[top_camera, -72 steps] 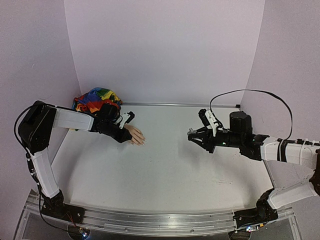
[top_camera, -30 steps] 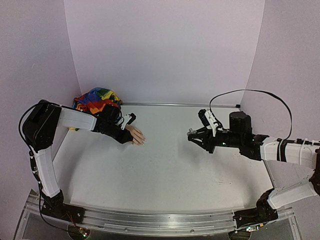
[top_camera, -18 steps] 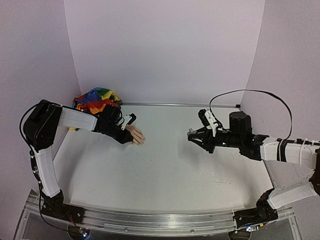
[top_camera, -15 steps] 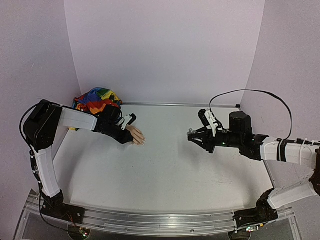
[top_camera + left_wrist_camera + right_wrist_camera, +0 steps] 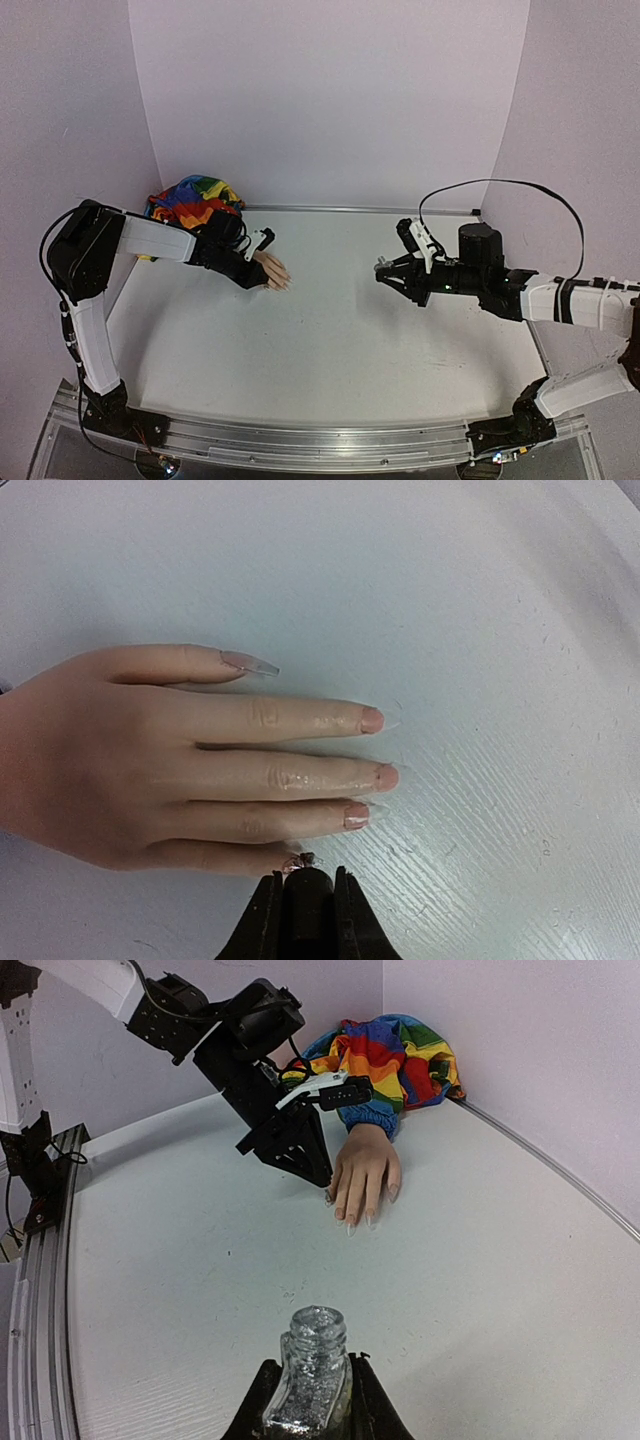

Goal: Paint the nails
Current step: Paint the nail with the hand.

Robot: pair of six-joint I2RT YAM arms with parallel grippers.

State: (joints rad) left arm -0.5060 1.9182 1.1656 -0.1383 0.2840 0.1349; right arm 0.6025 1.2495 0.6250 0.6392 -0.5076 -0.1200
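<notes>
My left hand [image 5: 303, 882] is clamped together on a dark brush stem [image 5: 304, 895], whose tiny bristle tip pokes out just past my fingertips. Right ahead of that hand, the fake hand [image 5: 150, 770] lies palm down on the white table [image 5: 340, 340], its fingers stretched across my wrist view toward the right. The bristle tip sits at the end of the finger nearest my left hand and looks to be touching it, though I cannot tell how firmly. The nails [image 5: 371, 719] lie just beyond and to the right of my left fingertips. Three of them look pinkish with clear tips, and the farthest finger has a long clear one. Behind the fake hand, further from my left fingertips, its rainbow-striped sleeve [image 5: 195, 198] is bunched against the back corner of the table. My right hand [image 5: 307, 1392] is well apart from all this, across the table, with its fingers facing the fake hand. It is closed on a small glittery bottle [image 5: 308, 1365], gripping it by the lower body. The bottle's open neck stands out beyond my fingertips, with no cap on it. From my right wrist, the fake hand shows far ahead and a little right of the bottle, with my left hand just beside it on its left.
</notes>
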